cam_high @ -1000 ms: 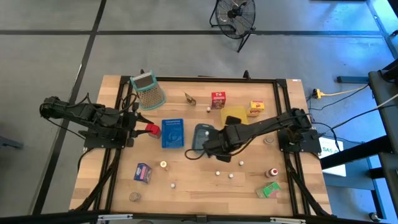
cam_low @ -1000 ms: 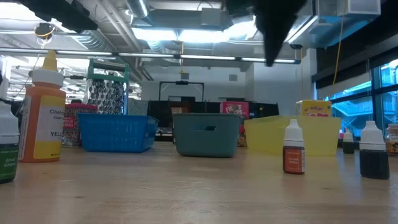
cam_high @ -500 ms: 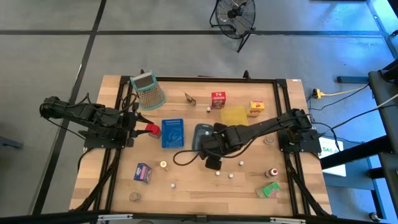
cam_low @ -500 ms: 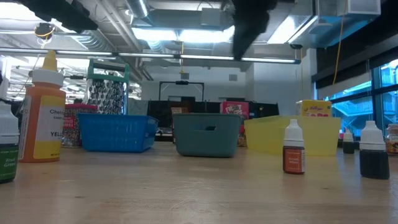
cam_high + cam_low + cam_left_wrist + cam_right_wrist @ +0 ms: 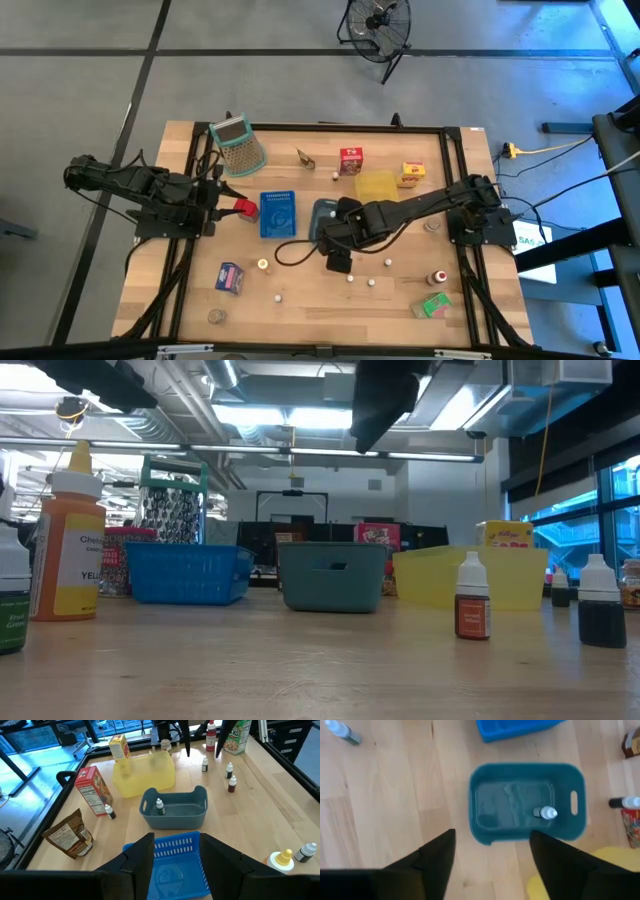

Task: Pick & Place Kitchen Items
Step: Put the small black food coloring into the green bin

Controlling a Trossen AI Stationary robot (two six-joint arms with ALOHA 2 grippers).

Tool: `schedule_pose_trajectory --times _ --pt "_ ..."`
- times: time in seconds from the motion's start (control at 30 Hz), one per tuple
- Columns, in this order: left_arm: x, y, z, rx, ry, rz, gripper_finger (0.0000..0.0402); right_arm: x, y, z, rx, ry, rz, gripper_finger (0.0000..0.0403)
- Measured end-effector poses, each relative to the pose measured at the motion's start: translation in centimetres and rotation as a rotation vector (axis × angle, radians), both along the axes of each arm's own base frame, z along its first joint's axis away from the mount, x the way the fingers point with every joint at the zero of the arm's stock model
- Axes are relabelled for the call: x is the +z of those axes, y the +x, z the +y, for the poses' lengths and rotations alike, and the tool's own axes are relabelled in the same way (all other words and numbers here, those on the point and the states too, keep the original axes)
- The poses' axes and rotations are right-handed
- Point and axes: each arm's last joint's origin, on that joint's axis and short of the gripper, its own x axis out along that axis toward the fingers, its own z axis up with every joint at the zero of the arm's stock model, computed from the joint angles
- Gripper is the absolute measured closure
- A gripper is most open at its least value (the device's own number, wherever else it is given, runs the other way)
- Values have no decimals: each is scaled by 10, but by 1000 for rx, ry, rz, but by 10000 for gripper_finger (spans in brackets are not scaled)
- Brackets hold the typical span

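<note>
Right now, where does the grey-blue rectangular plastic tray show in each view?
High view: grey-blue rectangular plastic tray at table centre, partly under the right arm.
Low view: centre.
Left wrist view: centre.
Right wrist view: centre.
Shared landmark: blue ribbed plastic tray beside it.

Overhead, table-level and two wrist cameras, all sharing the grey-blue tray (image 5: 527, 802) mid-table.
</note>
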Motion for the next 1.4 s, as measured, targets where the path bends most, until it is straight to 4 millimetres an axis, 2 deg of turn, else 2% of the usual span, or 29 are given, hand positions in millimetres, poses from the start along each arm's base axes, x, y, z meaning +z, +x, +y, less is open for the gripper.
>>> schedule_pose_trajectory --times 0.13,0.27,0.47,0.73,1.0,1.4 --pt "0 0 0 0 0 -1 249 1 3 1 32 -8 -34 86" --pt "0 0 0 0 0 0 251 2 6 2 45 -6 -56 67" --pt "0 0 0 0 0 0 249 3 8 2 71 -11 -81 64" --pt "0 0 0 0 0 0 251 11 22 6 91 23 -246 64" --pt "0 0 0 0 0 -1 249 17 30 10 236 11 -324 64" --pt "0 0 0 0 0 0 251 26 39 13 240 42 -470 64"
